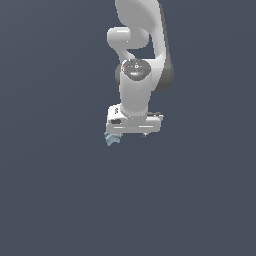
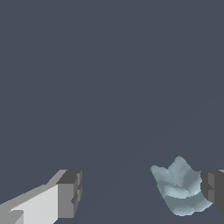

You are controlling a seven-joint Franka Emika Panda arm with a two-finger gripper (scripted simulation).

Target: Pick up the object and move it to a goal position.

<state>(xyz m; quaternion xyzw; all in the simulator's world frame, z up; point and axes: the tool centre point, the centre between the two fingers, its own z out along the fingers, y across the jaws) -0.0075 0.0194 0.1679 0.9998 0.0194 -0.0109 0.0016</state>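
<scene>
The white robot gripper (image 2: 140, 197) stood wide open with the small, pale light-blue, lumpy object (image 2: 180, 187) outside the gap between its dark fingertips (image 2: 70, 192), close to one, so centring before closing would probably grip better.

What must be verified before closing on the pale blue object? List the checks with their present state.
1. Tool open: ok, wide gap between fingers.
2. Pale blue object between the fingers: not ok, it lies outside the gap.
3. Object centred in the gap: not ok, it sits close to one finger.
4. Finger touching object: cannot tell.
5. Tool low over object in the exterior view: ok.
6. Goal position visible: not ok, no marker in either view.
</scene>
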